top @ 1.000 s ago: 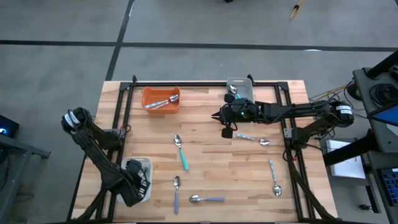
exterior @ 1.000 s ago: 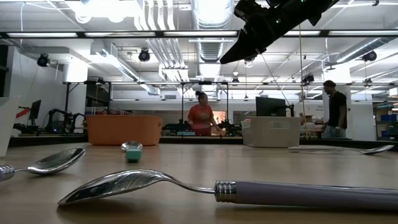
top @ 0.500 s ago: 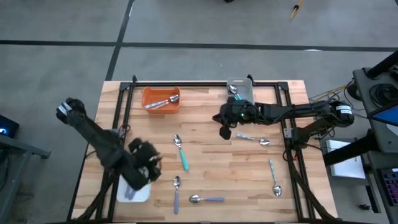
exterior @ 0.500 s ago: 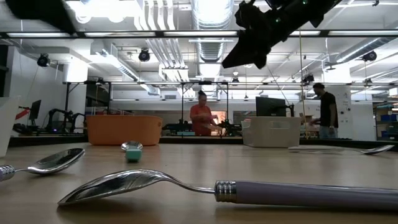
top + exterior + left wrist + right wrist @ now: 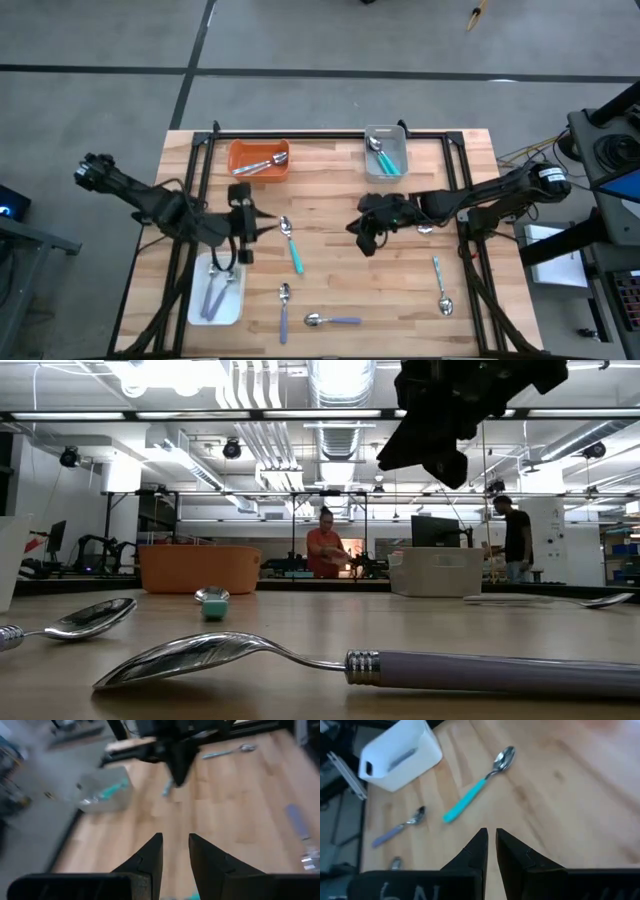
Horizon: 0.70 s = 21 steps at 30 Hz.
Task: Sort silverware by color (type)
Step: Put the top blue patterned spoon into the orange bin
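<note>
Task item: teal spoon (image 5: 291, 243) lies flat on the tabletop (image 5: 330, 190), between the two arms, bowl toward the far edge.
Other spoons: two lavender spoons (image 5: 283, 311) near the front edge, a pale-handled spoon (image 5: 441, 286) at the right, and a short one (image 5: 424, 228) beside the right arm.
Sorted so far: teal spoons in the grey tray (image 5: 386, 150), metal ones in the orange tray (image 5: 259, 160), lavender ones in the white tray (image 5: 218, 295).
Handling: judged light, rigid and slippery at the polished bowl; the thin handle sits low on the wood.
Hold point: take the coloured handle across its width near mid-length, not the bowl.
Left gripper (image 5: 250, 226): hovers high above the teal spoon's bowl, not touching; fingers (image 5: 150, 854) stand apart by a narrow gap, holding nothing.
Right gripper (image 5: 361, 225): above the tabletop centre, well apart from the teal spoon; fingers (image 5: 479, 848) nearly together, empty.
Relation: in the right wrist view the teal spoon (image 5: 476, 786) lies ahead of the fingertips, tilted to their line.
</note>
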Each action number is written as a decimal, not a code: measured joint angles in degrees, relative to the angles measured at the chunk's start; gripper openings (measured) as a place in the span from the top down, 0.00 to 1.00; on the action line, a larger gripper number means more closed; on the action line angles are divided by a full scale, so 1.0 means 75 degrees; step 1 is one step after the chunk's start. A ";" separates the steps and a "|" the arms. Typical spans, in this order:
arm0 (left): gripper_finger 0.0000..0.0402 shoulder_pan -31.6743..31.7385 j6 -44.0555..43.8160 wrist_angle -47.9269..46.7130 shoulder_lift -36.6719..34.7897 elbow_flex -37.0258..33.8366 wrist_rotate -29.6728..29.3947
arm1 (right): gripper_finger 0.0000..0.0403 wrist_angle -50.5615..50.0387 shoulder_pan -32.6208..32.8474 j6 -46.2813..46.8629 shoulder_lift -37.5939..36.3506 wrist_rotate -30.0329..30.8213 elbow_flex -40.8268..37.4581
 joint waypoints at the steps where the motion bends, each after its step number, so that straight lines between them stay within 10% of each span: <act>1: 0.81 0.0111 0.0382 0.0004 -0.0059 0.0000 -0.0079 | 0.93 -0.0003 0.0077 0.0211 0.0000 0.0006 0.0000; 9: 0.81 0.1031 0.3073 0.0841 -0.0178 -0.0211 -0.1360 | 0.93 -0.0353 0.0332 0.1552 0.0000 0.0073 0.0052; 21: 0.81 0.3498 0.4238 0.3992 -0.0346 -0.1941 0.1228 | 0.93 -0.3897 0.0105 0.2507 0.0003 0.0160 0.0905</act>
